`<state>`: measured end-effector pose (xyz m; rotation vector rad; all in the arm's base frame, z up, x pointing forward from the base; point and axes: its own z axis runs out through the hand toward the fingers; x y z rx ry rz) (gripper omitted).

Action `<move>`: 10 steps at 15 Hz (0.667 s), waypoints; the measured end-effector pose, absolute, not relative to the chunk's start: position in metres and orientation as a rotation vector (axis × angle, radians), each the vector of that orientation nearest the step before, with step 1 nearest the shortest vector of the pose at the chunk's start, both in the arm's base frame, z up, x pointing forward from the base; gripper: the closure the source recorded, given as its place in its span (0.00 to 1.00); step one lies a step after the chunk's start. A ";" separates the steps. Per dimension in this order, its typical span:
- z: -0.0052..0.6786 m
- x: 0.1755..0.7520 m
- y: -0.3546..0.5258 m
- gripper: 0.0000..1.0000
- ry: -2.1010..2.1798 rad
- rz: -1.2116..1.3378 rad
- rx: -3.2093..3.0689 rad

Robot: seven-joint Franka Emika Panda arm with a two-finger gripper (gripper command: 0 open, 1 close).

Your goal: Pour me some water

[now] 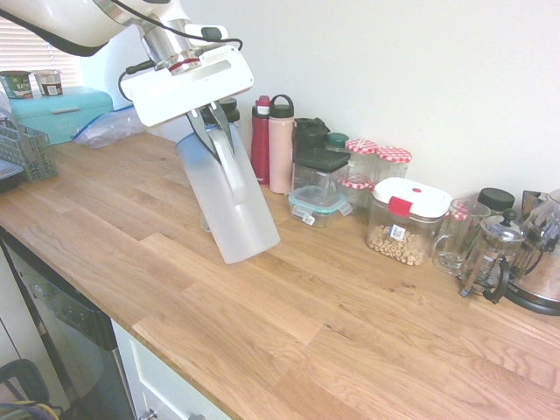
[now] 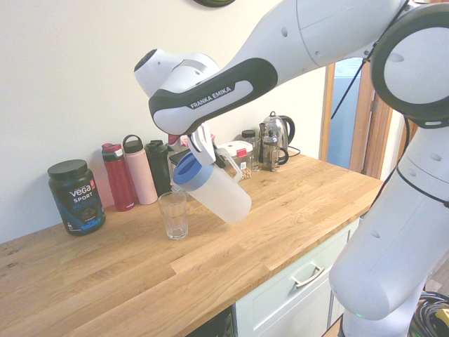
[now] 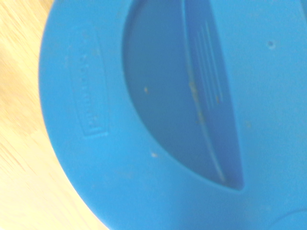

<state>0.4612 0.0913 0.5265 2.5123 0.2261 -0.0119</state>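
Pale wooden countertop [image 2: 140, 281] runs along a white wall [image 2: 63, 91]. Over it, the white two-finger gripper [image 1: 212, 124] is clenched on the handle of a frosted plastic pitcher with a blue lid [image 1: 229, 197], holding it tilted. The pitcher's lid end leans toward a clear, empty drinking glass [image 2: 174, 216], which stands upright on the wood near a pink bottle with a black loop cap [image 2: 140, 172].

blue lid [image 3: 172, 191] with a curved recess [image 3: 177, 86] and faint raised lettering, pale wood surface [image 3: 19, 143] beyond its rim
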 end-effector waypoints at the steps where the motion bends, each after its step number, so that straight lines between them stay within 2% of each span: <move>1: 0.524 0.464 0.093 1.00 0.234 -0.022 2.491; 10: 0.505 0.481 0.105 1.00 0.280 -0.058 2.297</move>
